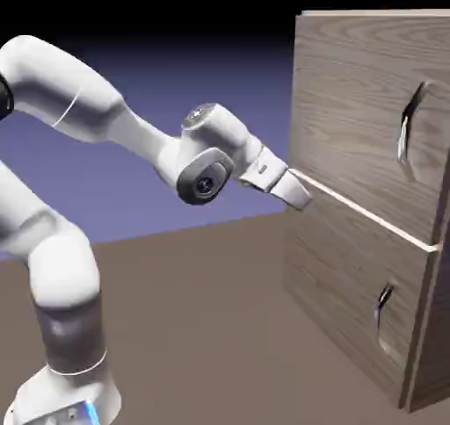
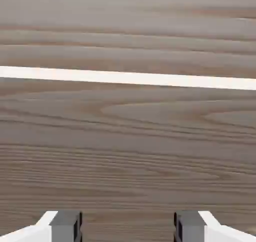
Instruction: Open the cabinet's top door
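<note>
The cabinet [image 1: 429,327] fills the exterior view's right side, grey-brown with wood grain. Its top door [image 1: 352,98] lies flush, and the dark slanted handle [image 1: 406,133] sits over a scooped recess far to the right. My gripper [image 1: 301,192] is in the air in front of the cabinet's front, at the pale seam [image 1: 369,214] between the two panels and well left of the handle. In the hand view the cabinet front [image 2: 128,151] fills the frame, crossed by the pale seam [image 2: 128,78]. The gripper [image 2: 128,227] is open, its grey fingertips [image 2: 66,225] wide apart with nothing between them.
The shorter lower panel [image 1: 338,283] carries a smaller dark handle [image 1: 382,307]. The brown table surface [image 1: 202,327] stretches between the robot's base and the cabinet. Both handles are out of the hand view.
</note>
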Tool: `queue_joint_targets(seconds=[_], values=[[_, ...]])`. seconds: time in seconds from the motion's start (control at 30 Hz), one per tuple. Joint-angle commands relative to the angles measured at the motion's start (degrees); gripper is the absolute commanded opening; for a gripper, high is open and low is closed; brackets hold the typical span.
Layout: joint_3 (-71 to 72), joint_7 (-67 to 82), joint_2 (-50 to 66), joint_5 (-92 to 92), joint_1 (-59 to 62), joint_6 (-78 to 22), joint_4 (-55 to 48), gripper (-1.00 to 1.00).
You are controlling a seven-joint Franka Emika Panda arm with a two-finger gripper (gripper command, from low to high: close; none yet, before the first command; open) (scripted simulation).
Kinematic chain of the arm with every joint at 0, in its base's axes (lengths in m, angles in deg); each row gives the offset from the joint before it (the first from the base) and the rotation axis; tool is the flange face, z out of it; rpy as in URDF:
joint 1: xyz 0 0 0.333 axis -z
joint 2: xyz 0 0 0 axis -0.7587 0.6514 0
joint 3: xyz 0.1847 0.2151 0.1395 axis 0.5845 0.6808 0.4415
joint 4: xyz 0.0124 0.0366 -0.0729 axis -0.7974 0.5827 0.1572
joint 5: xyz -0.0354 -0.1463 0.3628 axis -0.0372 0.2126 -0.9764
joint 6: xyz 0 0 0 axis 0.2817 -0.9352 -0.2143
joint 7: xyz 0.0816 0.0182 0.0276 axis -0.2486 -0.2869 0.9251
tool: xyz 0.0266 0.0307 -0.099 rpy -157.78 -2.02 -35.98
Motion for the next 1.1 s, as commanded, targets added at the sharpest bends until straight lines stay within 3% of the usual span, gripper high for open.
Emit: queue_joint_targets(seconds=[0.0,1.07], values=[[-1.37,-1.24,-0.85,2.50,-1.17,-0.13,-0.63,0.00],[-45.16,-40.70,-28.16,82.23,-38.68,-4.35,-20.64,0.00]])
